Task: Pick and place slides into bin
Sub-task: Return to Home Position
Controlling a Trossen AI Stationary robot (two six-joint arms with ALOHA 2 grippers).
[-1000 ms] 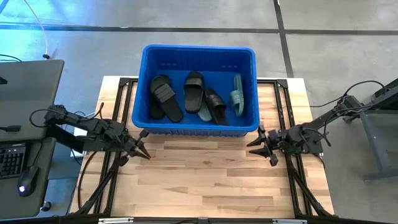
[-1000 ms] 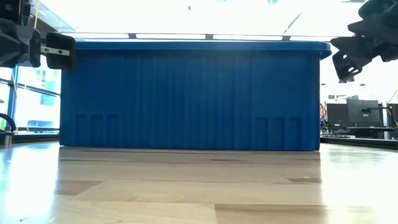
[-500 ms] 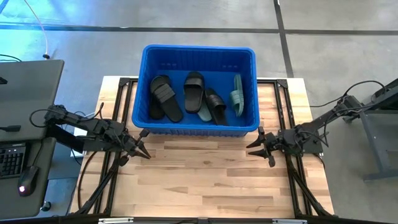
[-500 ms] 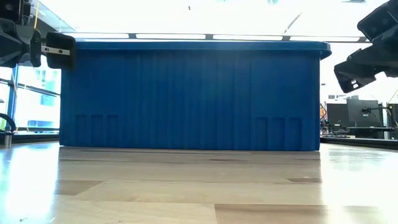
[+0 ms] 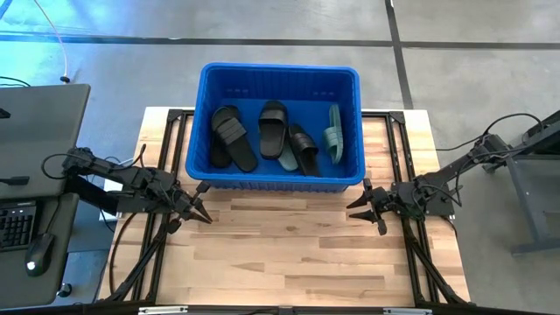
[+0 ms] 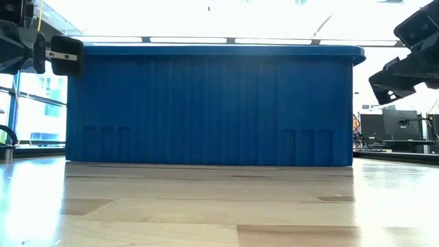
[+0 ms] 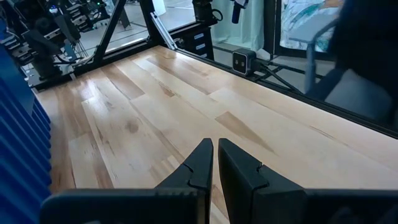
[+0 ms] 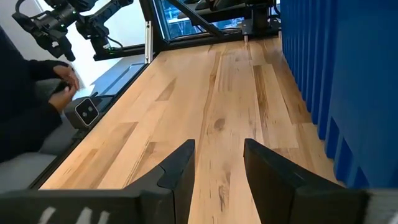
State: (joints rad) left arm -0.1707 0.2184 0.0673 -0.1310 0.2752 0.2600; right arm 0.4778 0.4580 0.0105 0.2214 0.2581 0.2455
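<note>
Left claw (image 5: 204, 217) narrow, right claw (image 5: 360, 208) wide, both near bin (image 5: 278, 185) front corners, open tabletop (image 5: 280, 249) between.

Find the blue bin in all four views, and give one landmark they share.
High view: the bin sits top centre, at the table's far edge.
Low view: its ribbed front wall fills the middle of the picture.
Left wrist view: a strip of its ribbed blue wall runs along one edge.
Right wrist view: its ribbed blue wall fills one side.
Shared landmark: the wooden table top it stands on.
</note>
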